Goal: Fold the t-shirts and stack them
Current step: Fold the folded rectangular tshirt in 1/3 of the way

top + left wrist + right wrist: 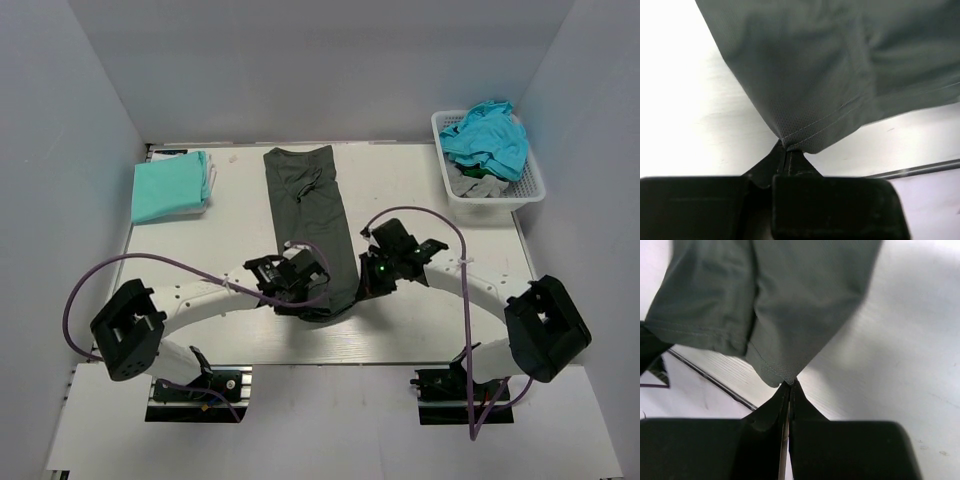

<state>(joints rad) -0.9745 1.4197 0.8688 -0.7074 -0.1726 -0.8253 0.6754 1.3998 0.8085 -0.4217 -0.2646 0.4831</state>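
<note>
Our left hand [786,149] and right hand [791,384] each pinch a tiny corner of the grey shirt [310,195] at 6 o'clock; a hard tug could pull it loose.

Nothing legible anywhere: no text, label, brand, number or sign to be read in the top view or in either wrist view.
</note>
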